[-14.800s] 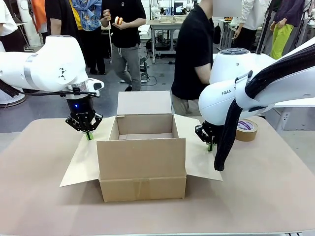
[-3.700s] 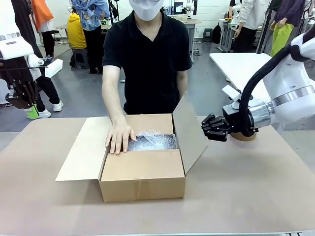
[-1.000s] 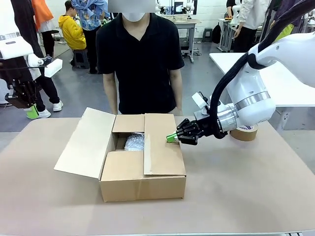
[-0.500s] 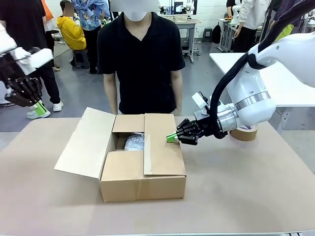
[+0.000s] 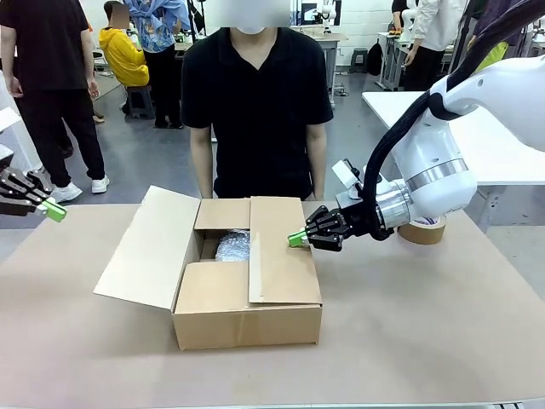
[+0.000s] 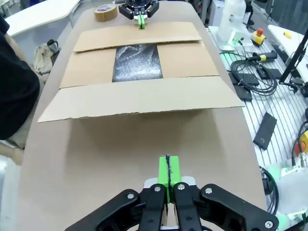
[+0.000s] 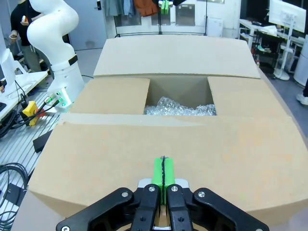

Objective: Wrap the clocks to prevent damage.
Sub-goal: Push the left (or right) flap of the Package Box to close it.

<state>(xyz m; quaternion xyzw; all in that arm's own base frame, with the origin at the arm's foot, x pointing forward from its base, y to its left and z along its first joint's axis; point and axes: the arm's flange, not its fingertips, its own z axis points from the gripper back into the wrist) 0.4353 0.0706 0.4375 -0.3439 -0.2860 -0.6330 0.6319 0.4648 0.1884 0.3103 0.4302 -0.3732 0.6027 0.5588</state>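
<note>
One cardboard box (image 5: 247,317) is set low in the middle of the front view, on a brown table (image 5: 426,341). Its near flap (image 5: 213,286) and its right flap (image 5: 281,256) are folded down over the opening, while the left flap (image 5: 149,247) is raised at a slant towards the left of the frame. Through the gap that is left, a bundle of bubble wrap (image 5: 232,246) is seen lying inside the box. The right gripper (image 5: 295,239) is held over the far right edge of the right flap, pads pressed together with nothing between them; whether the flap is touched cannot be told. At the left edge of the frame the left gripper (image 5: 54,211) is clamped closed and empty, well apart from the box. A tape roll (image 5: 423,230) is laid on the table at the right, behind the right arm. Beyond the box a person (image 5: 260,102) is stood at the far side; the hands are hidden, so their state cannot be told.
</note>
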